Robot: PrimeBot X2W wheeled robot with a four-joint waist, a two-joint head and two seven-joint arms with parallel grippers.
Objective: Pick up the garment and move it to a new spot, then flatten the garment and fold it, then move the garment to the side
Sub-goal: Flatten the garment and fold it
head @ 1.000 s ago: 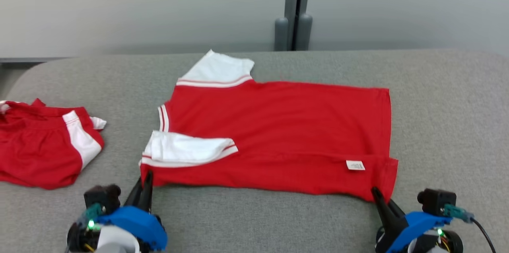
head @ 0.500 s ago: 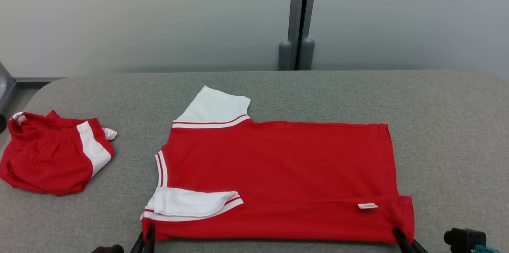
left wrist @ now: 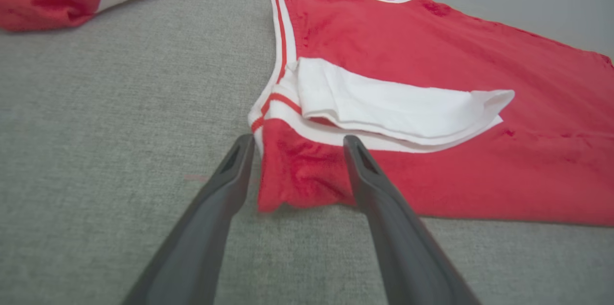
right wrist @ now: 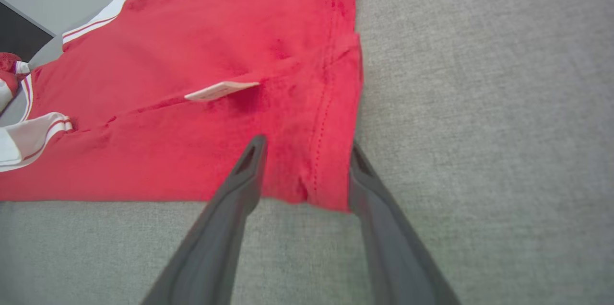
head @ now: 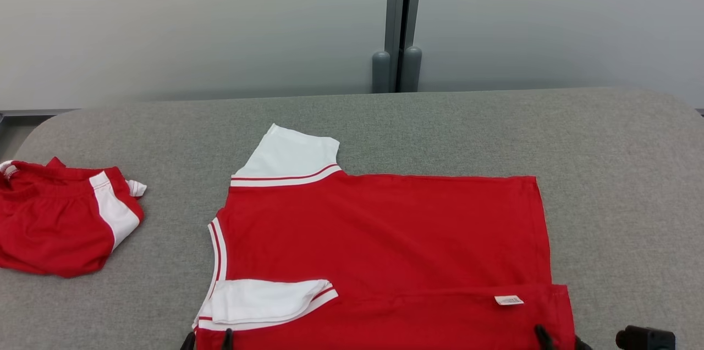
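Observation:
A red shirt [head: 379, 240] with white sleeves lies flat on the grey padded table [head: 440, 124], collar to the left. Its near sleeve [head: 264, 300] is folded over the body, and a white label [head: 509, 300] shows near the hem. My left gripper [head: 208, 340] is open at the bottom edge of the head view. In the left wrist view this gripper [left wrist: 297, 146] has the shirt's near shoulder corner [left wrist: 292, 180] between its fingers. My right gripper [head: 558, 339] is open too. In the right wrist view it [right wrist: 306, 149] straddles the near hem corner [right wrist: 316, 175].
A second red and white garment [head: 60, 223] lies bunched at the table's left end. Behind the table stands a pale wall with a grey post [head: 397, 20]. Bare grey surface runs right of the shirt and along the back.
The shirt has been pulled toward me, so it sits lower in the head camera's picture. Both grippers, earlier closed on the near edge, now have their fingers open around the shirt's two near corners.

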